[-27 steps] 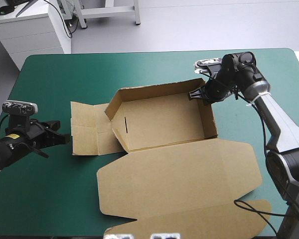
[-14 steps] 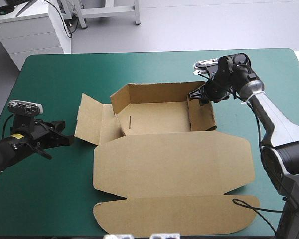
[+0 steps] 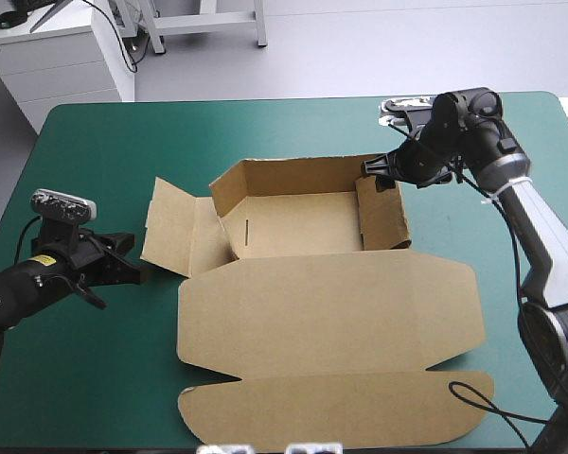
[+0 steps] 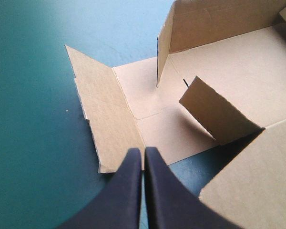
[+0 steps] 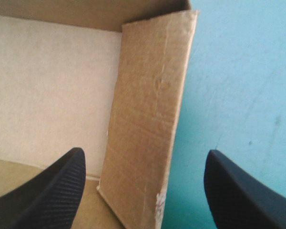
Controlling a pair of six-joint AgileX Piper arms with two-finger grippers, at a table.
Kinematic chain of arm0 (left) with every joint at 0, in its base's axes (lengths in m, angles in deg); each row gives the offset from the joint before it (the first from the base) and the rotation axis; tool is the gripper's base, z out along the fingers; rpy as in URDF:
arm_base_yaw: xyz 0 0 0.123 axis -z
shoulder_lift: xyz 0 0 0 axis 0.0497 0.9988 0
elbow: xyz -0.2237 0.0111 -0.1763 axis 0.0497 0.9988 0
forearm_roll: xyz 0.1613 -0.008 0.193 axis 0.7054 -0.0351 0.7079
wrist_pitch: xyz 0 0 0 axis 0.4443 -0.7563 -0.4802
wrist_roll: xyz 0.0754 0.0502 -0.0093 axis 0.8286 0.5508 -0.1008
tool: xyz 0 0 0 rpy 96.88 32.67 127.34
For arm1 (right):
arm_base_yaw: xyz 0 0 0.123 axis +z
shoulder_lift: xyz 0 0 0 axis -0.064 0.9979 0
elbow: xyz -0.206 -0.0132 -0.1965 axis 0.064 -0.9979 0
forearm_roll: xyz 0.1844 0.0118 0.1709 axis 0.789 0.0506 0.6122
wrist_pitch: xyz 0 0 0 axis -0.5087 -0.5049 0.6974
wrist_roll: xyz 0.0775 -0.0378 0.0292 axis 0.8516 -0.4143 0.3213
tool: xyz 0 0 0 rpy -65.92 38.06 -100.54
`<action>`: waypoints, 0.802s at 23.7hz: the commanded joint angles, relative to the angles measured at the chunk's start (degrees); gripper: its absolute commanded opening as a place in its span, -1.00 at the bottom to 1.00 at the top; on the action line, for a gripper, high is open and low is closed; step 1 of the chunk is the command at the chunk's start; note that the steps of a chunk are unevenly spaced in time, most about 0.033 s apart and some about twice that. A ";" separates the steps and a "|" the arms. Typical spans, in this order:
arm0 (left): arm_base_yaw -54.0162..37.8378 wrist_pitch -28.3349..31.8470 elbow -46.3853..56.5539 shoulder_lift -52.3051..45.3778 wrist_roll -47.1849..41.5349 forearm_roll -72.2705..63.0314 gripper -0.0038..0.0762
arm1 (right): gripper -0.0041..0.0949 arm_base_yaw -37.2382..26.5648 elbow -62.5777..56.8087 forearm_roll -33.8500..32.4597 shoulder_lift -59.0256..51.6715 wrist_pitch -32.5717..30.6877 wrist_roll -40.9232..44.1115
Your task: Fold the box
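1. Your left gripper (image 4: 143,151), fingers pressed together, is hovering at the left flap's (image 4: 105,119) near corner.
2. The box (image 3: 298,222) is sitting mid-table, its lid (image 3: 322,312) lying flat.
3. Your right gripper (image 3: 377,173), fingers spread, is straddling the right wall (image 5: 148,109); the left side is awaiting tucking, I judge.

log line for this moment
box: walls partly up, lid flat | left gripper: shut, near left flap | right gripper: open, astride right wall

Bare teal-green cover (image 3: 95,378) around box (image 3: 303,222)
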 commanded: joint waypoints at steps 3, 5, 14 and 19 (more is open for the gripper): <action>0.35 2.89 -1.71 -0.39 -0.32 -1.75 -0.90 | 0.40 -0.38 -6.22 2.25 -5.45 -0.49 -0.98; 0.35 2.89 -1.71 -0.39 -0.32 -1.75 -0.90 | 0.39 -0.38 -8.52 2.16 -5.45 -0.49 -0.98; 0.35 2.67 -1.71 -0.39 -0.32 -1.75 -0.90 | 0.36 -0.38 -11.35 2.61 0.08 1.48 -1.45; 0.35 2.67 -1.71 -0.39 -0.32 -1.75 -0.90 | 0.01 -0.38 -11.35 2.61 0.83 2.17 -1.77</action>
